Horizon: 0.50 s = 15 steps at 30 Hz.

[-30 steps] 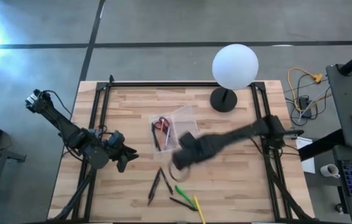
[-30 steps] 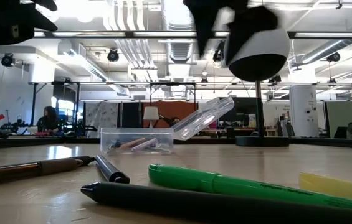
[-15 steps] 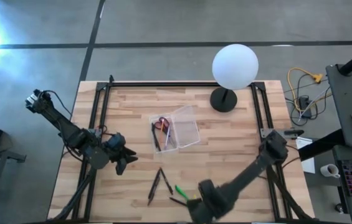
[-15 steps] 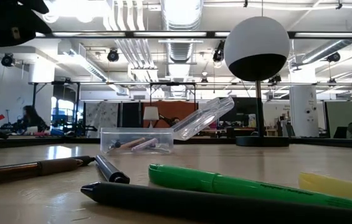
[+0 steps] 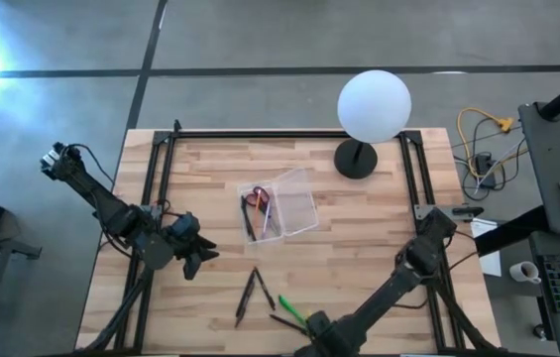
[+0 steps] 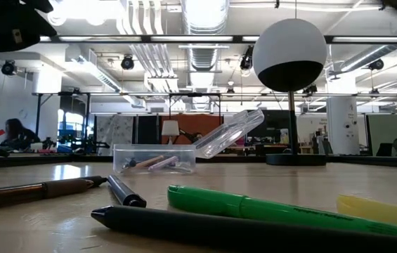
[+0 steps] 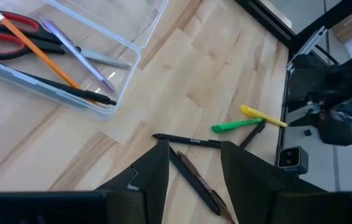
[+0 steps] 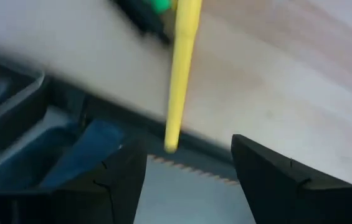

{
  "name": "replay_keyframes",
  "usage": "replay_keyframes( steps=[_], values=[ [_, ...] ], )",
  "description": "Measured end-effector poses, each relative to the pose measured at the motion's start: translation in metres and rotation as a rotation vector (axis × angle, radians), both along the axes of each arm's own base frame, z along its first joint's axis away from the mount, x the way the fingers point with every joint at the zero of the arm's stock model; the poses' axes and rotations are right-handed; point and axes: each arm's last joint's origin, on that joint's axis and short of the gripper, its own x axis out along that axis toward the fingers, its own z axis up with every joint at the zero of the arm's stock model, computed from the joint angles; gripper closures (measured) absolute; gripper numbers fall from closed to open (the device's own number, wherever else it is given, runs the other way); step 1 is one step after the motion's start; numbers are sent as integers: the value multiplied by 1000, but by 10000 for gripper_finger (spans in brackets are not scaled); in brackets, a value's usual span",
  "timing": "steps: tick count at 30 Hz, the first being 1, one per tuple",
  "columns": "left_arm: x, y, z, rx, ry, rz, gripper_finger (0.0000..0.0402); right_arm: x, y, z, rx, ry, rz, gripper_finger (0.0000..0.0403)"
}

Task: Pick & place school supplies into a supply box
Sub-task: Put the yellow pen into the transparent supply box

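Yellow pen [image 8: 180, 68] at near table edge, tip overhanging; right gripper [image 8: 185, 165] above it, fingers spread, empty. Green pen [image 5: 291, 308] and dark pens [image 5: 251, 293] lie just beyond. Left gripper [image 7: 192, 165] hovers left of them, fingers spread. Supply box [image 5: 278, 205] mid-table, lid open, red-handled scissors [image 7: 4, 34] inside. White globe lamp [image 5: 372, 106] far right.

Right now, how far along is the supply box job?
Done: red-handled scissors, an orange pencil and a few pens lie in the open supply box. In hand: nothing; the right gripper, open, hovers by the yellow pen. Left: yellow pen, green pen, four dark pens. Left gripper waits, open.
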Motion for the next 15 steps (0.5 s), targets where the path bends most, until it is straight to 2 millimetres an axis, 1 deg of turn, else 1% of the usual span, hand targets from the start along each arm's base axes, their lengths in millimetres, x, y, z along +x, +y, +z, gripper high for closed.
replay_keyframes(
  steps=[4,6,9,12,15],
  values=[
    [0,0,0,-6,4,-8,272,8,1,-11,-10,4,3,179],
    [0,0,0,-8,6,-11,272,7,1,-12,-17,12,2,179],
    [0,0,0,-9,7,-13,272,3,-4,-21,-66,62,2,184],
    [0,0,0,-9,7,-13,272,3,-12,-23,-111,74,6,207],
    [0,0,0,-10,7,-13,272,8,-18,-25,-106,70,23,243]
  ],
)
